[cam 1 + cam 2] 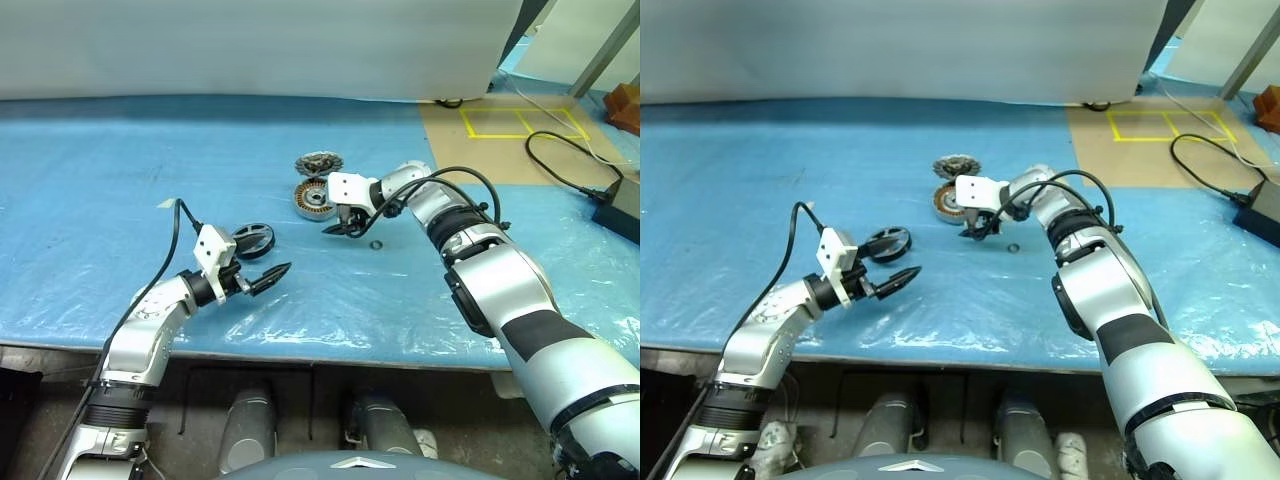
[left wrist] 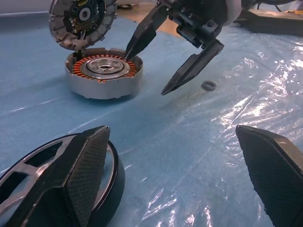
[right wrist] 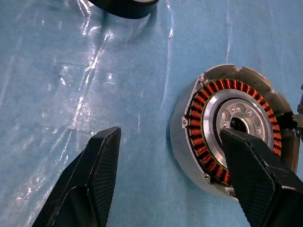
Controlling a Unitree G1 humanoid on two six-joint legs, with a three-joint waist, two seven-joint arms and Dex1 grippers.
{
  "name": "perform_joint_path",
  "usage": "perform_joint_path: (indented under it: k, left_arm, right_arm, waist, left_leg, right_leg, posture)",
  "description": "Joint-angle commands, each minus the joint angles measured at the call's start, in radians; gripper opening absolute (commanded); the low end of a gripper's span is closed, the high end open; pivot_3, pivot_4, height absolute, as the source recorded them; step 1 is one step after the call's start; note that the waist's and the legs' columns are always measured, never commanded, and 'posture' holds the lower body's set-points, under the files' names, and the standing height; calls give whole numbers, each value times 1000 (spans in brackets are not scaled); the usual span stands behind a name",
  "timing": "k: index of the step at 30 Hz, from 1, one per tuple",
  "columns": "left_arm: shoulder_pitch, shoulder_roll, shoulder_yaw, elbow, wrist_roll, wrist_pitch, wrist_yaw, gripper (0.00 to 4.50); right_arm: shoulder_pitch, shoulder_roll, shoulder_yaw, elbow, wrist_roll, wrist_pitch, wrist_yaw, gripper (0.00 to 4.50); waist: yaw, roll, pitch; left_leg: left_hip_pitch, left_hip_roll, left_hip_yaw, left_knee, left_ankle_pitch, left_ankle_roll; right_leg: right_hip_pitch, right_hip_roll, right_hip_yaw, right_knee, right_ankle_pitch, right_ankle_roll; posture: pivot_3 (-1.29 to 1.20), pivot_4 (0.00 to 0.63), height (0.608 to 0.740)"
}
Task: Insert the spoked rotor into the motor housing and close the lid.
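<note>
The right tool (image 1: 345,226) hangs open and empty just beside the housing (image 1: 316,198), which lies at its eleven o'clock: a short grey ring with copper windings. The toothed lid (image 1: 319,164) leans behind it. The left tool (image 1: 262,277), wide open and empty, sits by the dark-rimmed rotor (image 1: 254,240) on the blue-filmed desk (image 1: 100,200).

Motor housing (image 1: 316,198) flat, windings up; jagged lid (image 1: 319,163) tilted behind; dark-rimmed rotor (image 1: 254,240) apart.

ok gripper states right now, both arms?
Left gripper: open, holding nothing.
Right gripper: open, holding nothing, beside the motor housing.
</note>
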Motion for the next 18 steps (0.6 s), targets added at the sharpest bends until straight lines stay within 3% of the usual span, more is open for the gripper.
perform_joint_path:
  k: [1,18]
  left_arm:
    - [1,-3,-4,-39,-7,-15,2,4500]
    - [25,-19,-18,-74,-12,1,29,4500]
  right_arm:
    - [-46,13,-3,0,-20,27,-53,3529]
    - [-70,43,26,8,-104,12,-45,3529]
  waist:
    - [0,0,0]
    - [-1,0,0]
  left_leg:
    - [0,0,0,0,0,0]
    - [0,0,0,0,0,0]
  right_leg:
    - [0,0,0,0,0,0]
    - [0,0,0,0,0,0]
  posture:
    - [0,150,740]
    - [0,150,740]
